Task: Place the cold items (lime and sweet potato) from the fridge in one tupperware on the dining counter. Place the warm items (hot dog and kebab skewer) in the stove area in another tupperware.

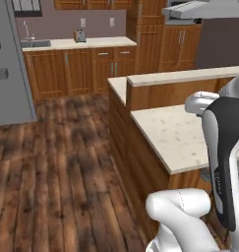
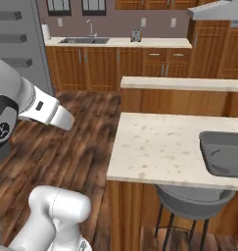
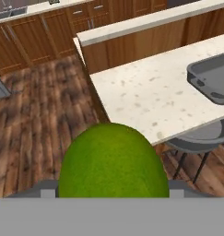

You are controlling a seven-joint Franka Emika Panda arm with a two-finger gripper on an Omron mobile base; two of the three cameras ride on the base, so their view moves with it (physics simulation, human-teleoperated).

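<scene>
The robot's gripper is part-way open around the round, bumpy green lime, near the speckled counter; it looks small, light, firm and rolly, so squeeze its middle.

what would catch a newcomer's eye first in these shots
The big green lime looms at the bottom of the hand view, right in front of the gripper. Beyond it lies the pale speckled counter with a grey tub at its right edge, and a grey stool tucked beneath.
</scene>
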